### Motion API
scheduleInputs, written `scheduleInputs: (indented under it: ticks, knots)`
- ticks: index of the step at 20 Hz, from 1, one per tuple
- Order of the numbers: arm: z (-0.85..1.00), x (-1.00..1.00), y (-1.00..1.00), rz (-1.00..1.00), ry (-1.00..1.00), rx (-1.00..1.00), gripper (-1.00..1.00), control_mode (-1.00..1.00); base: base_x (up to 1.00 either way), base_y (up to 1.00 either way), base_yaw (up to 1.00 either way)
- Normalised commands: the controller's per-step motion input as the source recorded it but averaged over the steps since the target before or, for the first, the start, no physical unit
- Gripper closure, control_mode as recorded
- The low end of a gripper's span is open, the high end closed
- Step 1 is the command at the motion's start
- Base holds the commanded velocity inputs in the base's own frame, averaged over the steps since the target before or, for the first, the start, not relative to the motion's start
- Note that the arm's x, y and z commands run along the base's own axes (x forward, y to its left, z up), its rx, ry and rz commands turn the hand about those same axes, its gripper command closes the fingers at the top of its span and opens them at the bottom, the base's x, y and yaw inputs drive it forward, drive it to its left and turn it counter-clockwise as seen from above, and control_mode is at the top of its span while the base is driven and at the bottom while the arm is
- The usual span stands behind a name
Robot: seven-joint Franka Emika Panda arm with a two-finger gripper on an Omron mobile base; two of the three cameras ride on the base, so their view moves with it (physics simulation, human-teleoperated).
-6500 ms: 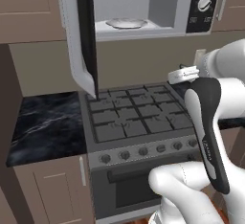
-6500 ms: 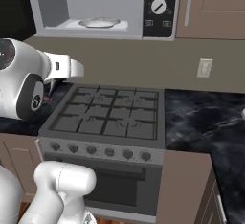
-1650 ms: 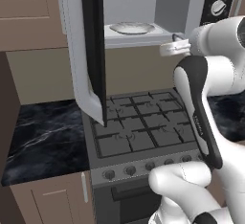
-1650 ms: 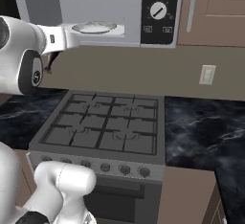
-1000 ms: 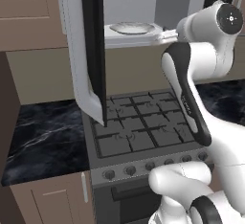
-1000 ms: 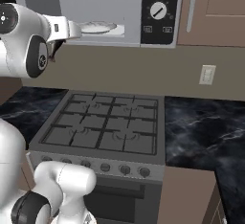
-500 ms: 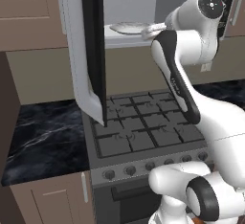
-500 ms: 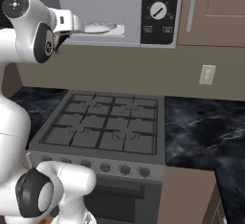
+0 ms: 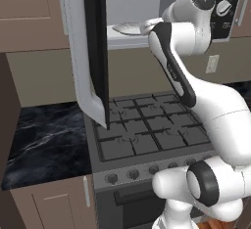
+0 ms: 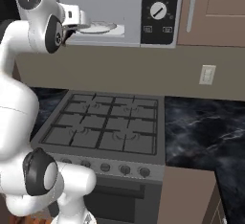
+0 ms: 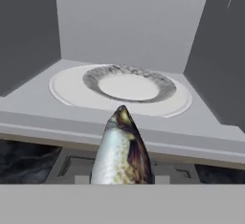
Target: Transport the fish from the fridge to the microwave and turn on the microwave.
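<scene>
Left base view, arm raised to the open microwave [image 9: 162, 8], door swung left above the stove [image 9: 147, 130], right base view, pincer [image 10: 82, 21] at the cavity mouth, hand view, pincer gripping the fish [image 11: 122, 149], head pointing at the plate [image 11: 129, 85] inside.

I'm working in a home kitchen: gas stove [image 10: 103, 127] with oven, wall-mounted microwave [image 10: 158, 12], dark marble worktop [image 10: 206, 127], brown cabinets [image 9: 29, 12], a wall socket [image 10: 206, 74].

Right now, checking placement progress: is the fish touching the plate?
Apart. In the hand view the fish's head reaches over the microwave's sill, before the plate.
</scene>
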Motion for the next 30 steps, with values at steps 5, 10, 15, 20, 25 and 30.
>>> scheduleInputs:
  ticks: [5, 10, 15, 20, 25, 30]
  knots:
    - [0.00, 0.52, 0.00, -0.01, 0.00, 0.00, 1.00, -1.00, 0.00, 0.00, 0.00]
    - [0.00, 0.55, 0.00, -0.02, 0.00, 0.00, 1.00, -1.00, 0.00, 0.00, 0.00]
    - [0.00, 0.55, 0.00, -0.03, 0.02, 0.00, 1.00, -1.00, 0.00, 0.00, 0.00]
    - [0.00, 0.54, 0.00, -0.03, 0.07, 0.00, 1.00, -1.00, 0.00, 0.00, 0.00]
    - [0.00, 0.51, 0.00, -0.02, 0.07, 0.00, 1.00, -1.00, 0.00, 0.00, 0.00]
    - [0.00, 0.45, 0.02, -0.02, 0.03, 0.00, 1.00, -1.00, 0.00, 0.00, 0.00]
